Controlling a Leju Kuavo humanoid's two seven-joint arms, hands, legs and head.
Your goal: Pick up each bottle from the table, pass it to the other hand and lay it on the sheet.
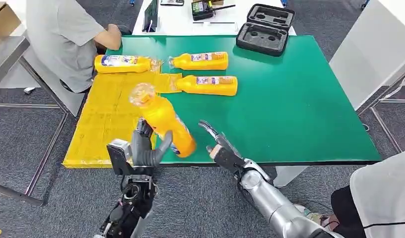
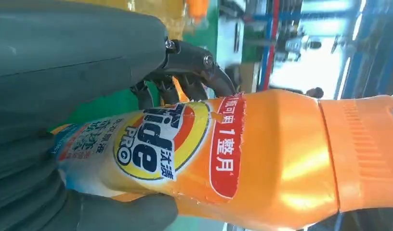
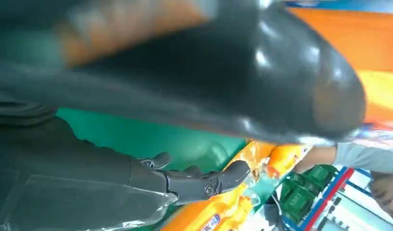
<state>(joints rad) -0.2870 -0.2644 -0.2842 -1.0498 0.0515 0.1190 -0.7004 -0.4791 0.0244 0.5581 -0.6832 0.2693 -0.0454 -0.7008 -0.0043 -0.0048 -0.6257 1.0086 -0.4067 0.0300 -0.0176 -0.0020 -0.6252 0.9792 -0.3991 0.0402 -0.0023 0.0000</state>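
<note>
Left hand grips an orange detergent bottle around its lower body, near the front edge of the green table. Bottle is tilted, clear cap end up and away from the robot, base toward the table edge. It's off the table surface, over the boundary between the yellow sheet and the green top. In the left wrist view the thumb sits on one side of the label, the dark fingers wrap the other side; the bottle's label carries a red band with white characters.

Right hand is just beside the bottle's base, not touching it, fingers spread apart, holding nothing. Right wrist view: thumb is large and blurred up close, dark fingers extended, green table behind.

Three more orange bottles lie on their sides at the far part of the table. One lies on the sheet's far end, cap toward the middle of the table. Second lies on the green top just beyond the sheet. Third lies nearer, cap end at the sheet's edge, body on green.

Rest: open black foam-lined case at the far edge of the table. Person in a grey shirt sits at the far left corner, forearm at the table edge. Another person's white clothing is at the near right.
</note>
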